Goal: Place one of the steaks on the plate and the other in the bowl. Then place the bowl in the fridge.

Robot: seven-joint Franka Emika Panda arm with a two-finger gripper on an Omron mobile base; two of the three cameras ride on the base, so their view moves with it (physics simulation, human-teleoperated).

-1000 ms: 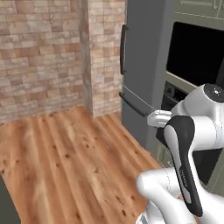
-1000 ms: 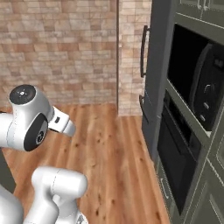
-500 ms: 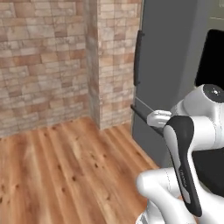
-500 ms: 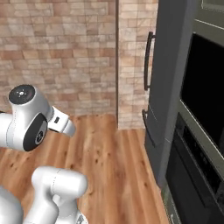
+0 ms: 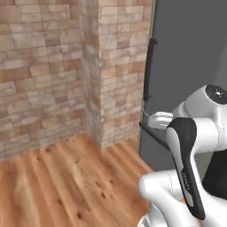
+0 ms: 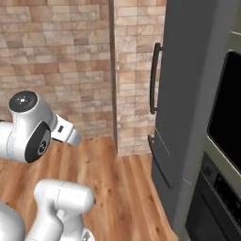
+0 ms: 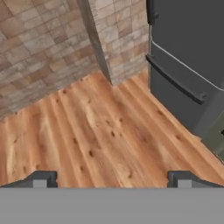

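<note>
Grey and smooth, the fridge (image 6: 188, 94) stands tall and upright, with its doors closed. I count 1 fridge, and on it 2 dark bar handles: 1 vertical handle (image 6: 153, 77) on the upper door, with its long axis going up and down, and 1 handle (image 7: 175, 81) on the lower drawer, which runs along the top edge of the drawer, level with the floor. In the hand view the fridge (image 7: 188, 52) is ahead of the claw and to its upper right, well apart from it, and its front face looks toward the wooden floor (image 7: 100, 135).

The claw (image 7: 109, 179) shows as 2 small dark fingertips (image 7: 41, 178) at the bottom of the hand view. They are wide apart with nothing between them, so the claw is released and holds nothing. Directly ahead of it is only the wooden floor, with planks running away from the claw toward the brick wall (image 7: 39, 48).

1 brick pillar (image 6: 136, 70) stands just beside the fridge, on its left in the right base view. On the other side of the fridge there is 1 black-windowed wall oven (image 6: 226, 122), set in a green cabinet.
</note>
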